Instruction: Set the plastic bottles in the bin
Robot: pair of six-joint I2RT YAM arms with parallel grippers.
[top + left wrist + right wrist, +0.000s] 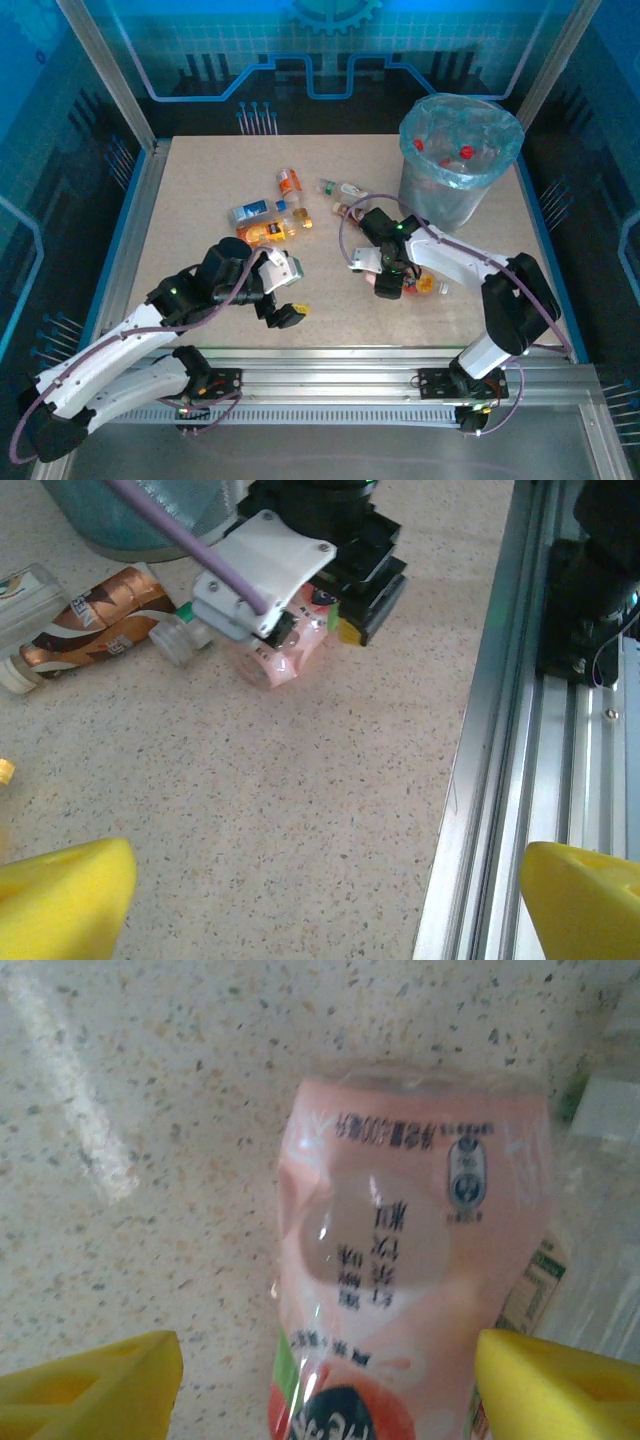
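Observation:
The grey bin (440, 200) with its light-blue bag stands at the back right, with red-capped bottles (465, 152) inside. My right gripper (396, 287) is low over the table in front of it. It is open, and its yellow fingertips (90, 1390) straddle a lying, dented pink-labelled bottle (400, 1260) with a gap on the left side. The left wrist view shows that same pink bottle (285, 658) under the right gripper (320, 615). My left gripper (288, 293) hovers open near the front edge, nothing between its fingers (60, 900).
Several loose bottles lie mid-table: a blue-labelled one (250, 211), orange-labelled ones (289, 182) (265, 232) and a brown-labelled one (95, 625) next to the pink bottle. An aluminium rail (500, 780) runs along the front edge. A purple cable (345, 235) loops over the right arm.

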